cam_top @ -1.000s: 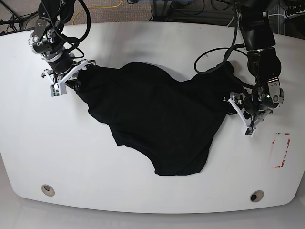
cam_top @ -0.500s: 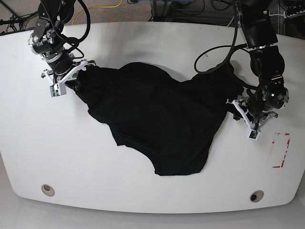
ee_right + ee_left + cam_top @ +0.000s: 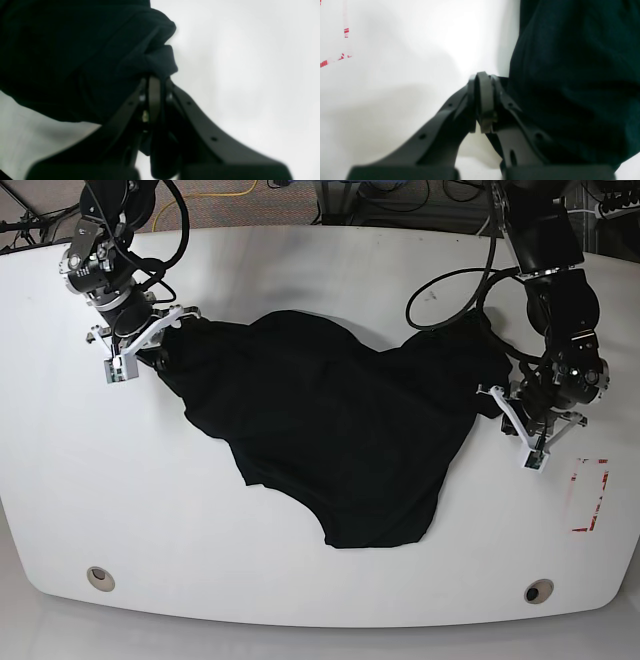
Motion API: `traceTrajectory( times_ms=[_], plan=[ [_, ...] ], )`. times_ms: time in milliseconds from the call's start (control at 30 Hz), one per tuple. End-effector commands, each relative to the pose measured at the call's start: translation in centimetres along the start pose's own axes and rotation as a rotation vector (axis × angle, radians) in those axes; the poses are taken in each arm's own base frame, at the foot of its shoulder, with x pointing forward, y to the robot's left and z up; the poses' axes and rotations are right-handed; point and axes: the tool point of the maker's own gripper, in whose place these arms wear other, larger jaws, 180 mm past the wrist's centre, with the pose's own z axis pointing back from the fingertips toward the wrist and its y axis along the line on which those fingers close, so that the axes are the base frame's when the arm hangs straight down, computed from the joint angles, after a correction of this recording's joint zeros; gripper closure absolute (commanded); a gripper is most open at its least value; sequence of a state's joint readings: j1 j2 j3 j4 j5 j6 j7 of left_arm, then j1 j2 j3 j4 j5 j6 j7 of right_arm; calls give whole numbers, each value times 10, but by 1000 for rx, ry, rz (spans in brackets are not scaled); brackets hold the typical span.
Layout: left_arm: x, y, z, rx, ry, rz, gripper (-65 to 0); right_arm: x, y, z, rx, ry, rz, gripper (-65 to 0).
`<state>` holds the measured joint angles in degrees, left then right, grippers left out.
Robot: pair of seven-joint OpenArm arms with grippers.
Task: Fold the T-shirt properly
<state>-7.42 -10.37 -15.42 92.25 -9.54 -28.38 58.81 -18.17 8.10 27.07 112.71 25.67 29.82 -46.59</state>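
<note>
On the left of the base view, the right gripper (image 3: 150, 343) has its jaws clamped on a bunched corner of the T-shirt (image 3: 330, 430); in its own wrist view the gripper (image 3: 153, 82) pinches a rolled lump of the black cloth, which rises above and to the left of the jaws. From there the T-shirt lies crumpled across the middle of the white worktop (image 3: 300, 270). Its long axis runs roughly from that held corner across to the far side, and a loose lobe sags toward the front edge.

On the right of the base view, the left gripper (image 3: 528, 435) sits at the opposite edge of the cloth. In its wrist view the gripper (image 3: 482, 80) has its jaws together, with the T-shirt just beside them to the right. Whether a thin hem is caught between them I cannot tell, because the tips overlap the dark cloth and the view is blurred.

Any stretch or lift seems to depend on that point: each arm is at its own end of the garment, so pulling apart would tension it only if the left side truly has cloth.

Sleeves, collar and hem are not distinguishable in the heap. Red markings (image 3: 590, 495) lie on the worktop near the left gripper, clear of the shirt.
</note>
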Motion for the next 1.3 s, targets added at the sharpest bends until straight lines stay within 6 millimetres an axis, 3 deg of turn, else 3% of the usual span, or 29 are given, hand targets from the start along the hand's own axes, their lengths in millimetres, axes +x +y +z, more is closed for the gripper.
traceTrajectory(
  times_ms=[0,367,567,633,833,967,1267],
  plan=[
    [7,8,7,22,-17,-13,0,15,-1,3,-2,-52,15,0],
    [-2,0,2,0,6,-26,-11,14,-1,3,0,-49,18,0],
    [-1,-5,-2,-12,2,-33,-132,13,0,3,2,-47,16,0],
    [0,3,-4,-2,-11,-9,-236,15,1,3,5,-51,18,0],
    [4,4,-7,-3,-23,-2,-362,15,1,3,6,-52,16,0],
    [13,5,-7,-1,-50,1,-423,14,2,3,10,-54,15,0],
    [20,10,-9,6,-64,15,-433,15,2,3,9,-55,16,0]
  ],
)
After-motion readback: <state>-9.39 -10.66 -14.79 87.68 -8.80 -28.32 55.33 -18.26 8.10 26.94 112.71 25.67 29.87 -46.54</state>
